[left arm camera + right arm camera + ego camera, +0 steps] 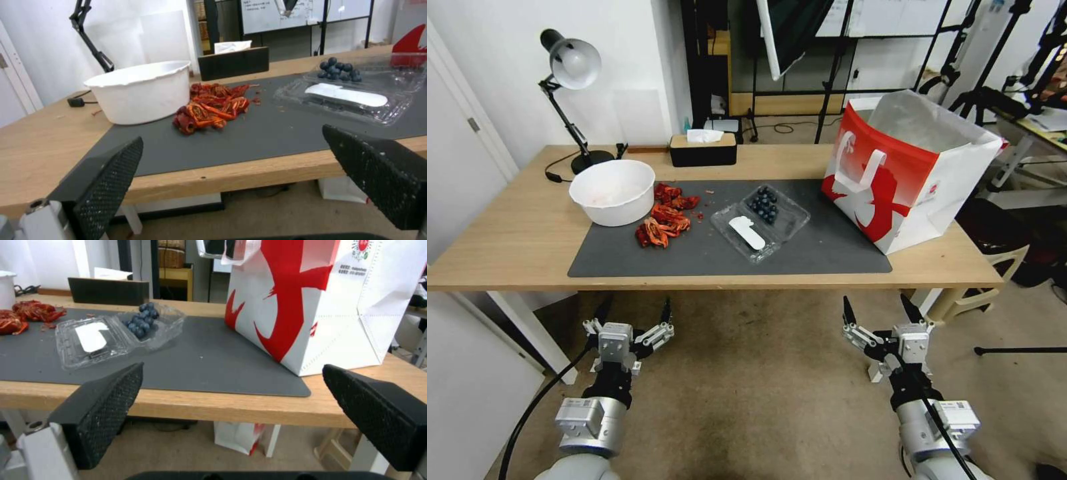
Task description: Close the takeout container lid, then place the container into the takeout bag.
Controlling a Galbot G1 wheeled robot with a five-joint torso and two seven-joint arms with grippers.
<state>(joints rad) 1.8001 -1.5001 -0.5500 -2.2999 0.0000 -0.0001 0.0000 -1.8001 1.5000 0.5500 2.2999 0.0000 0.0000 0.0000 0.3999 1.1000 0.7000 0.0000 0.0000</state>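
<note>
Both grippers, left (634, 319) and right (882, 312), are held spread apart in front of the table edge, above table-top height. Clear thin-plastic clamshell takeout container (760, 221) lies open mid-mat. Risk: flimsy stickered lid (746, 233) flexes, scattering blueberries.

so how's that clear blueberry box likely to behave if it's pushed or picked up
The takeout container looks like thin clear plastic, so it is probably light and may flex under a squeeze. It lies open on the mat, so a push would likely slide it. The loose blueberries could roll out if it tips before the lid is shut.
</note>
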